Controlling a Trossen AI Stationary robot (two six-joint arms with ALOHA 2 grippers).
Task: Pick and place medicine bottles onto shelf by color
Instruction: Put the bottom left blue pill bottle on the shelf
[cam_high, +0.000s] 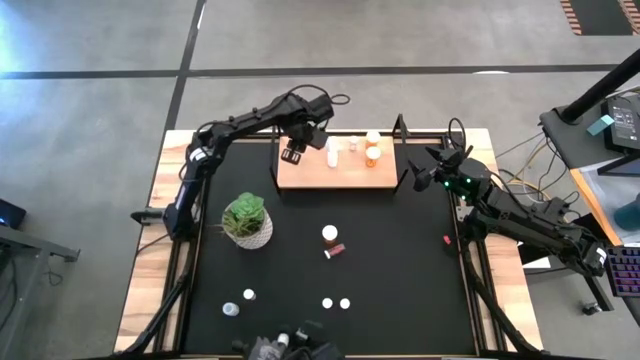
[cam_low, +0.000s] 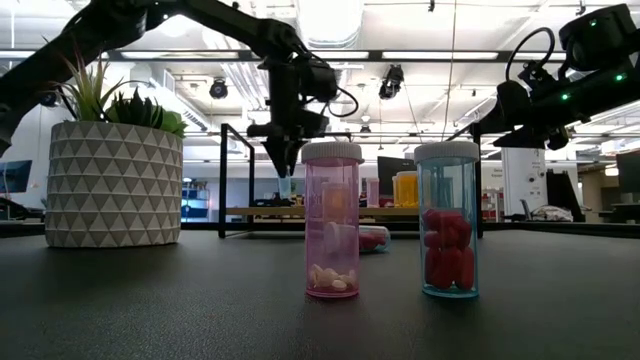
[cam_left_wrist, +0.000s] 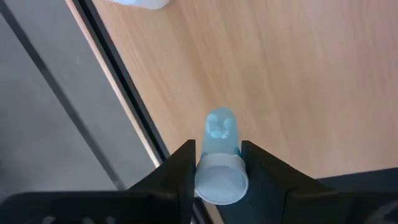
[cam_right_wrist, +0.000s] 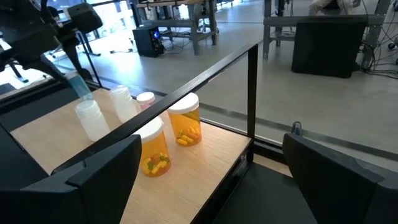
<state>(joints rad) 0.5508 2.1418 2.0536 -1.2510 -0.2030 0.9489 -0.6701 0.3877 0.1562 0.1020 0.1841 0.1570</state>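
Nearest the low camera, a pink bottle (cam_low: 332, 219) and a blue bottle (cam_low: 448, 219) stand on the black table (cam_low: 150, 300). Over the shelf's (cam_high: 340, 176) left end, the left end effector (cam_left_wrist: 216, 171) clamps a pale blue bottle (cam_left_wrist: 217, 155). Orange bottles (cam_right_wrist: 169, 137) stand toward its right end. Rightmost, the right end effector (cam_right_wrist: 205, 171) hangs wide open and empty.

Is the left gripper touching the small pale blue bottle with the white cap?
Touching. In the left wrist view, the left gripper has both dark fingers pressed against the small pale blue bottle with the white cap, above the light-wood shelf board.
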